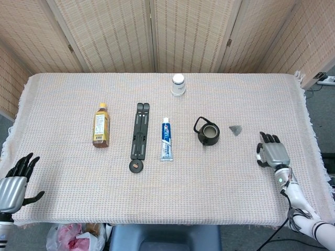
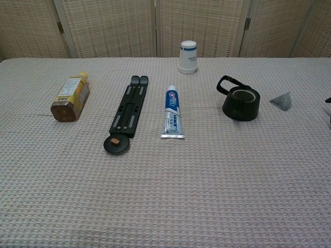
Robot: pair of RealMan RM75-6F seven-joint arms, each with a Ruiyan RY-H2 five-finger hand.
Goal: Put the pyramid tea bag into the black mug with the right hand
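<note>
1. Right hand (image 1: 272,155) rested on the table's right side, palm down, fingers apart, nothing in it. In the chest view only a sliver showed at the right edge (image 2: 328,102).
2. Pyramid tea bag (image 1: 236,129) lay on the cloth near the right hand, up and to the left of it, not touching. Also seen in the chest view (image 2: 282,100).
3. Black mug (image 1: 208,133) stood upright just left of the tea bag, apart from it, handle pointing to the back-left. Tan inside (image 2: 241,103).
4. Toothpaste tube (image 1: 166,138) lay flat left of the mug, cap toward the back.
5. Black folding stand (image 1: 139,137) lay lengthwise just beside the tube, round end toward the front.
6. Bottle of tea (image 1: 101,125) lay on its side further left, cap toward the back.
7. White paper cup (image 1: 178,84) sat upside down near the back edge.
8. Left hand (image 1: 14,183) was at the front-left corner of the table (image 1: 63,172), fingers spread, holding nothing.
</note>
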